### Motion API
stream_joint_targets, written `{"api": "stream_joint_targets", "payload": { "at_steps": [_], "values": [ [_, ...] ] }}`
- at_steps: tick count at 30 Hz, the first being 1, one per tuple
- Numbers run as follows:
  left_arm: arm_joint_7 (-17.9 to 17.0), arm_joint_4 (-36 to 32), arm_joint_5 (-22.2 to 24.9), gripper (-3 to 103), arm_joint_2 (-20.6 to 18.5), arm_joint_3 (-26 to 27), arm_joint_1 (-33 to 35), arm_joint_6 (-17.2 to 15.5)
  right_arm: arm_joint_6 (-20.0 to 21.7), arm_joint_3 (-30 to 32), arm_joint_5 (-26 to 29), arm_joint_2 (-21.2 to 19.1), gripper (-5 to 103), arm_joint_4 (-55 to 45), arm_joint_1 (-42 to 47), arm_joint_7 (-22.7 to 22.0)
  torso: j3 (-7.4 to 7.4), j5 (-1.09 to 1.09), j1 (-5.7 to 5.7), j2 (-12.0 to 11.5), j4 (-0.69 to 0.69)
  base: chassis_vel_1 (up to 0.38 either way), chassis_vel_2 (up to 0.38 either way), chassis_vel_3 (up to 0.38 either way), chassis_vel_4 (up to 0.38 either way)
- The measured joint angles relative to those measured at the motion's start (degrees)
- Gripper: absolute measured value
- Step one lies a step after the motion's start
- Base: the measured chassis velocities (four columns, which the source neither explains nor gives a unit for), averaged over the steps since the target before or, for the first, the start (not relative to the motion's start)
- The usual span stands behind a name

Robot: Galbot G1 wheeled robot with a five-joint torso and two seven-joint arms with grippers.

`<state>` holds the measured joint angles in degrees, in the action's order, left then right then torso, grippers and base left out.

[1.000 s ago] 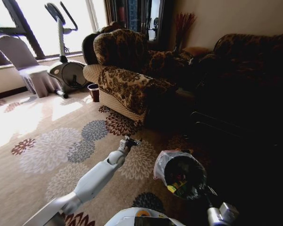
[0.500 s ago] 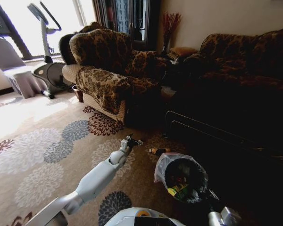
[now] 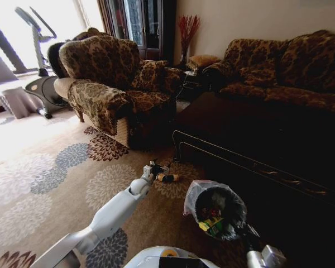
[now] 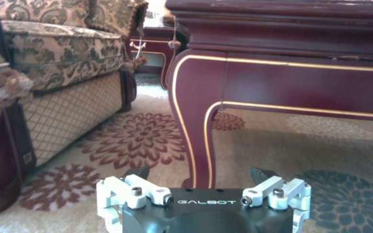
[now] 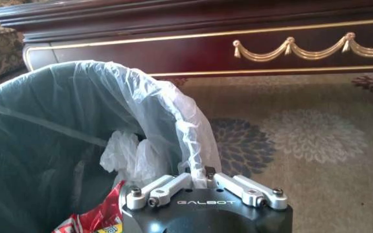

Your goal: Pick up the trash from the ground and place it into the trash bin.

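A tan stick-like piece of trash (image 3: 168,177) lies on the flowered carpet just right of my left gripper (image 3: 155,168). That gripper (image 4: 199,174) hangs low over the carpet, open and holding nothing, and faces a carved table leg (image 4: 196,121). The trash bin (image 3: 192,192) stands near my base at the right, with its grey-white liner (image 5: 76,97) around the rim. Inside it lie a red wrapper (image 5: 95,218), a white paper wad (image 5: 125,153) and a green wrapper (image 3: 212,224). My right gripper (image 5: 197,177) is shut on the bin's lined rim.
A dark wooden coffee table (image 3: 257,139) with gold trim fills the right side, close behind the bin. A patterned armchair (image 3: 109,84) stands ahead on the left, a sofa (image 3: 279,67) behind the table, an exercise bike (image 3: 36,56) far left. Open carpet (image 3: 44,184) lies to the left.
The head camera has swung right, so the room has slid left in the picture. The coffee table and the stick-like piece have slid left with it. Both arms hold their pose.
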<state>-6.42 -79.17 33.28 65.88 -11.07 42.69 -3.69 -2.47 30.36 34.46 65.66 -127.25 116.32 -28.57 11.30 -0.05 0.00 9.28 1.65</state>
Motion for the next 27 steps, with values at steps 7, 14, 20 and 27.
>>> {"api": "stream_joint_targets", "payload": {
  "at_steps": [7,14,20,27],
  "values": [
    [0.0,0.0,0.0,100,0.0,0.0,0.0,0.0,0.0,0.0,0.0,0.0,0,0.0,0.0,0.1,0.0,0.04,0.0,0.0,-0.01,0.03,0.051,-0.023,-0.025],
    [0.0,0.0,0.0,100,0.0,0.0,0.0,0.0,0.0,0.0,0.0,0.0,0,0.0,0.0,0.1,0.0,0.05,0.0,0.0,-0.02,0.0,0.0,0.0,0.0],
    [0.0,0.0,0.0,100,0.0,0.0,0.0,0.0,0.0,0.0,0.0,0.0,0,0.0,0.0,0.1,0.0,0.05,0.0,0.0,0.0,0.0,0.0,0.0,0.0],
    [0.0,0.0,0.0,100,0.0,0.0,0.0,0.0,0.0,0.0,0.0,0.0,0,0.0,0.0,0.1,0.0,0.05,0.0,0.0,0.0,0.0,0.0,0.0,0.0]
  ]
}}
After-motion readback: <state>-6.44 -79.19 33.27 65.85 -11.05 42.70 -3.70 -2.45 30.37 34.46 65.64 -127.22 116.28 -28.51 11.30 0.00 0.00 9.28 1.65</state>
